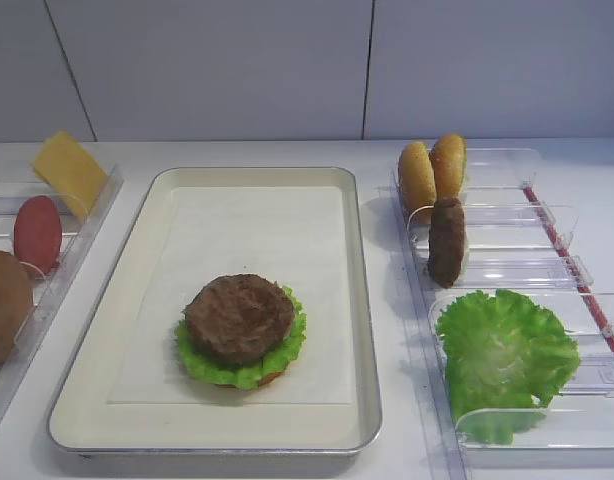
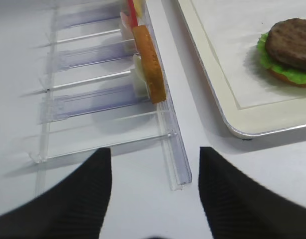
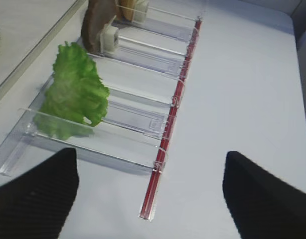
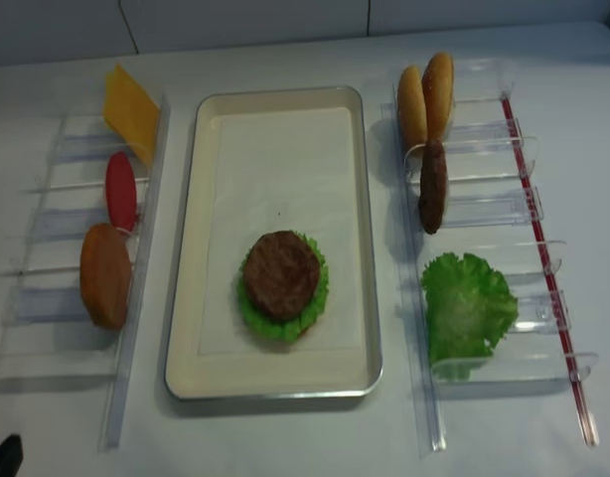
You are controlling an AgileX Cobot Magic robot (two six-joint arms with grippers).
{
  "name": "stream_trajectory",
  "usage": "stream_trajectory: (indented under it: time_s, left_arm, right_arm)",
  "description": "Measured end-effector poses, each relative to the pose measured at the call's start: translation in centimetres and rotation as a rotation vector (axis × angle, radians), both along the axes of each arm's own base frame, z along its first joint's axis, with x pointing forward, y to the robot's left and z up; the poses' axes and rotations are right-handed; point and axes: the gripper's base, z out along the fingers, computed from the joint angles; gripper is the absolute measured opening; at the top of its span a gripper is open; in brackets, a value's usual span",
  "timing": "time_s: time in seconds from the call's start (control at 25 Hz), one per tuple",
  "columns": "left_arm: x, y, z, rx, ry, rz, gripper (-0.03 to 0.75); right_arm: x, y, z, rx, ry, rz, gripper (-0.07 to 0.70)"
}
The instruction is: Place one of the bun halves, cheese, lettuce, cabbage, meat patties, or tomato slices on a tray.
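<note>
Both grippers [image 3: 150,194] [image 2: 155,191] are gaping, released; beyond them, a patty [image 1: 239,318] is sitting on lettuce [image 1: 287,352] in the tray [image 1: 137,260].

This looks like a lab bench staged as a burger station. A plain white table [image 1: 287,155] stands against bare grey wall panels [image 1: 217,65]. Clear plastic divided holders [image 4: 484,209] line both sides, propping the ingredients upright, and a silver-rimmed tray [image 1: 137,250] lined with white paper sits between them.
</note>
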Motion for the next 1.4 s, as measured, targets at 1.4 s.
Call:
stream_trajectory:
  time_s: [1.4]
  left_arm:
    - [0.0, 0.0, 0.0, 0.0, 0.0, 0.0, 0.384]
  right_arm:
    - [0.18, 0.04, -0.1, -0.005, -0.006, -0.164, 0.553]
